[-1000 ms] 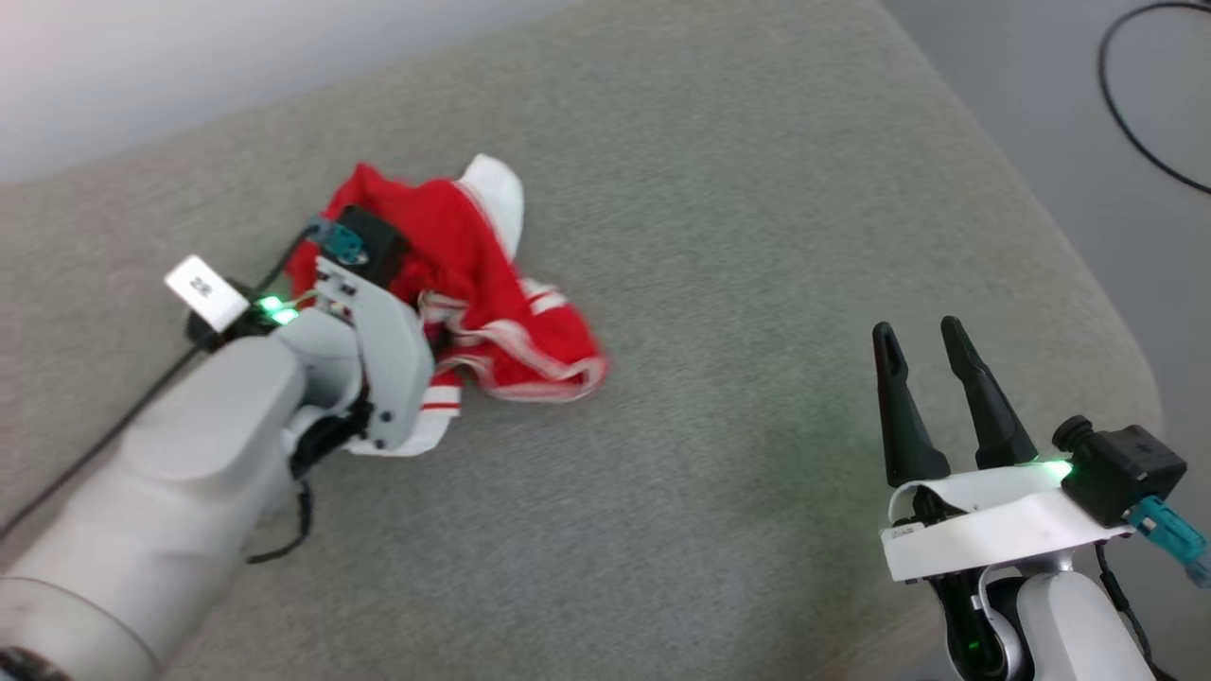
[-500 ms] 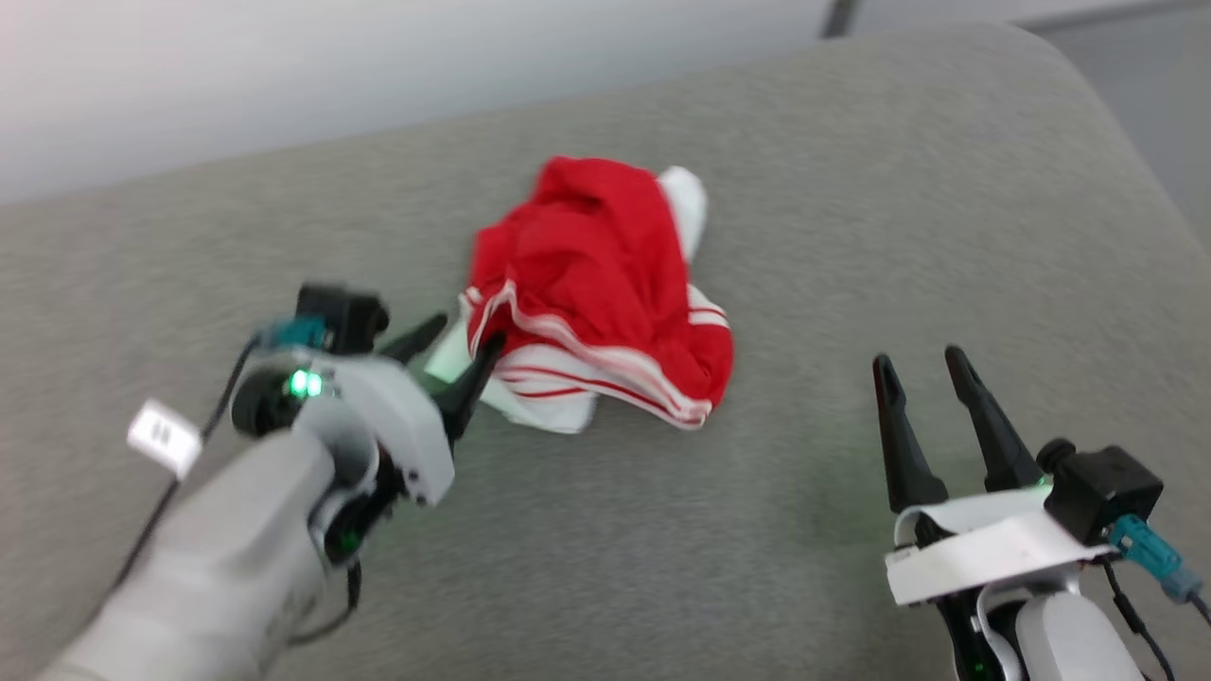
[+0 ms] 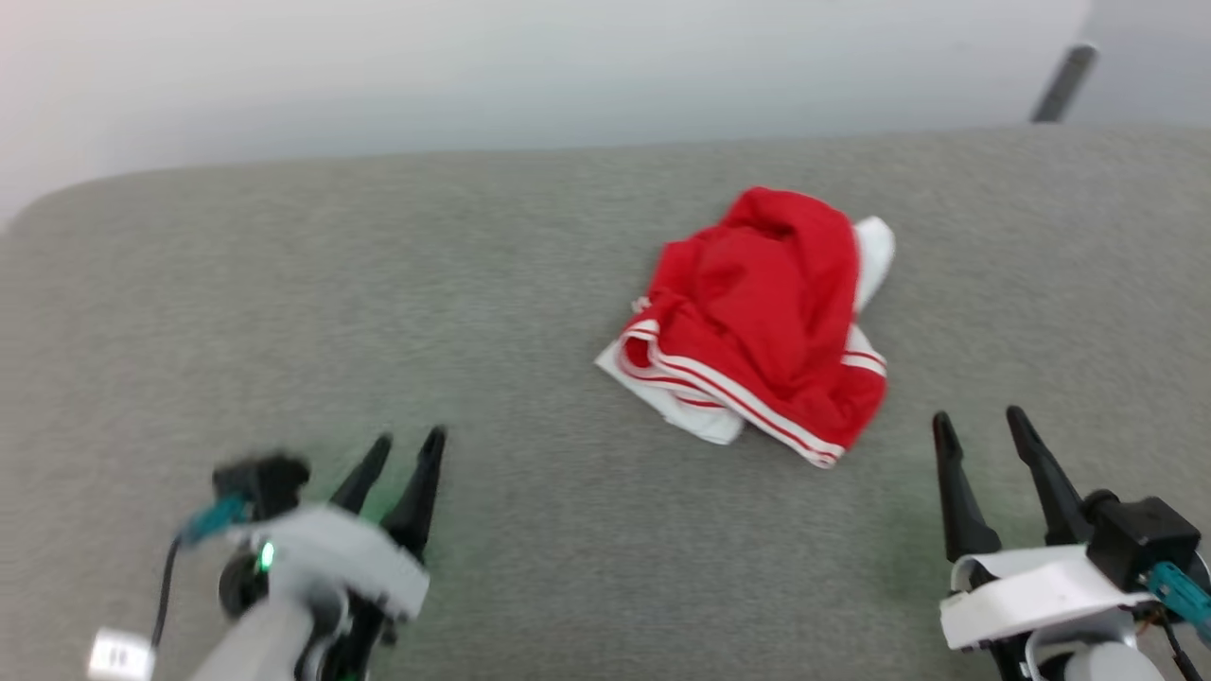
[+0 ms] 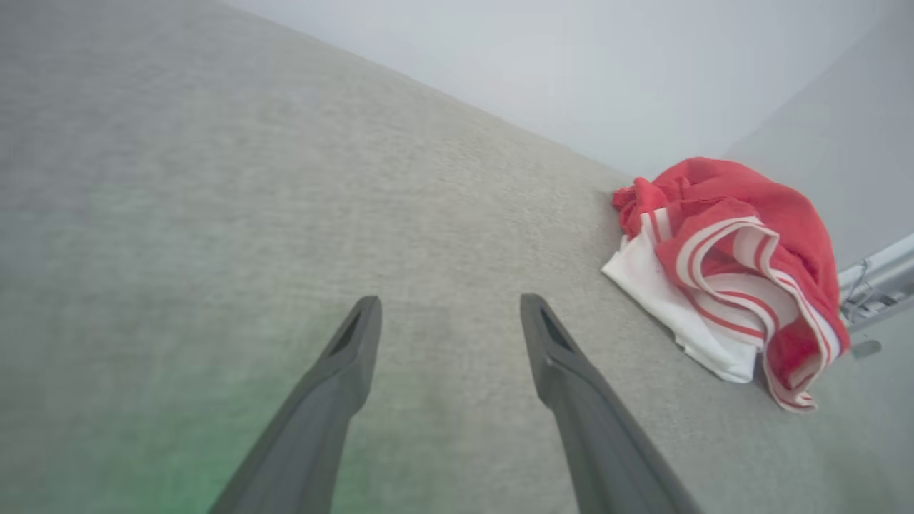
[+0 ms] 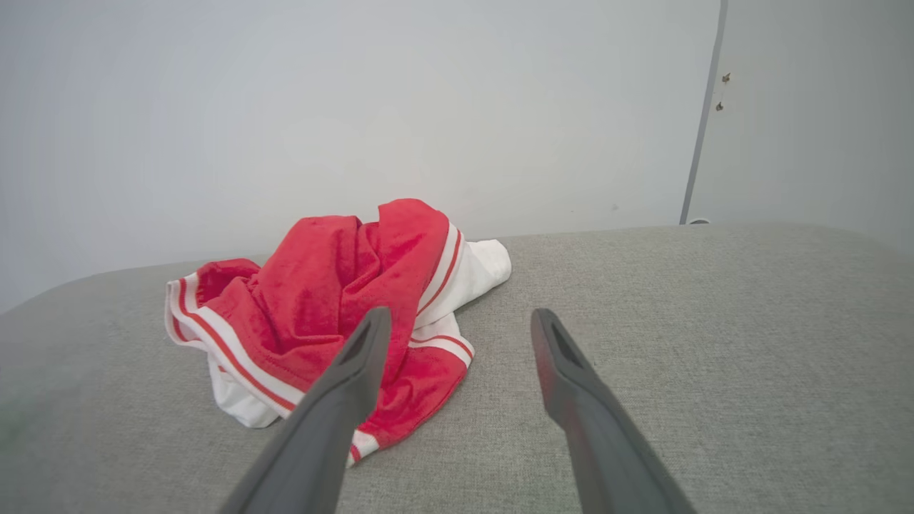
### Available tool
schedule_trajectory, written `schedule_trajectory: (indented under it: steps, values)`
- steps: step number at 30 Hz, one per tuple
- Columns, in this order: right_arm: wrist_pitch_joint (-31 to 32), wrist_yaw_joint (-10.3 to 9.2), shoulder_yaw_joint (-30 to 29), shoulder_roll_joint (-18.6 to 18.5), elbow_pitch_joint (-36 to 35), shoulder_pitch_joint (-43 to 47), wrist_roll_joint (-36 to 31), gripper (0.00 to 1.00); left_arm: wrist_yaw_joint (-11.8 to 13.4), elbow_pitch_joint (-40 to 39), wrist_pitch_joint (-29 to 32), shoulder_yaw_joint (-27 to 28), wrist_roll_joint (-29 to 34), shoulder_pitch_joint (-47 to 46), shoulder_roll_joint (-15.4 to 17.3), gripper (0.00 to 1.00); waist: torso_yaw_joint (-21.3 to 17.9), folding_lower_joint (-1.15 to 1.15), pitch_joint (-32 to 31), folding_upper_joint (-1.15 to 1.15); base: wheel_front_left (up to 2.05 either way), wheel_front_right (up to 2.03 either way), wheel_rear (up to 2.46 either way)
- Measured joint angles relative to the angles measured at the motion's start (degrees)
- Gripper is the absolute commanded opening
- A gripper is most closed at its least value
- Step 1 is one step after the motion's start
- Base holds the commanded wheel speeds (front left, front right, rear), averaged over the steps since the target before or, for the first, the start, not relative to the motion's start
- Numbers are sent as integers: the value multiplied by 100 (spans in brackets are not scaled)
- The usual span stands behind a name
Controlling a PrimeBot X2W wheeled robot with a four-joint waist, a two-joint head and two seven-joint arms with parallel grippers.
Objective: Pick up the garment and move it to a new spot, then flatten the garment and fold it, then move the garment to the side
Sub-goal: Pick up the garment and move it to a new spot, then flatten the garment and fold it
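One crumpled garment (image 3: 766, 312) on grey fabric surface (image 3: 454, 312), pale wall (image 3: 473, 76) behind, left gripper (image 3: 409, 437) and right gripper (image 3: 977, 416) spread empty

Looked like bare robot test room or lab: plain pale wall (image 5: 285, 107), thin grey vertical strip (image 5: 703, 128) down it, wide grey fabric-covered tabletop (image 3: 426, 303) with rounded corners.

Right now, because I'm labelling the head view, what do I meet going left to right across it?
left pincer → garment → right pincer
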Motion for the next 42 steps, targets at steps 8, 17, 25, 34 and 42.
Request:
schedule_trajectory:
  steps: [8,17,25,34,42]
  values:
    - [0,0,-377,-36,-14,238,67,100,-32,-641,1,1725,1151,1193,-433,100,401,0,-252,0,0,0,0]
    - [0,0,-650,-192,-113,406,88,100,35,-1936,1,3027,3434,2001,-739,100,412,0,-494,0,0,0,0]
    - [0,0,-680,-244,-310,315,94,100,18,-3084,1,3682,4660,2282,-1248,100,335,0,-453,0,0,0,0]
    - [0,0,-508,-180,-189,314,111,100,-32,-2932,1,3705,5031,2448,-1521,100,270,0,-340,0,0,0,0]
    - [0,0,-368,-211,-58,234,122,100,-49,-2860,1,3734,5064,2454,-1616,100,241,0,-359,0,0,0,0]
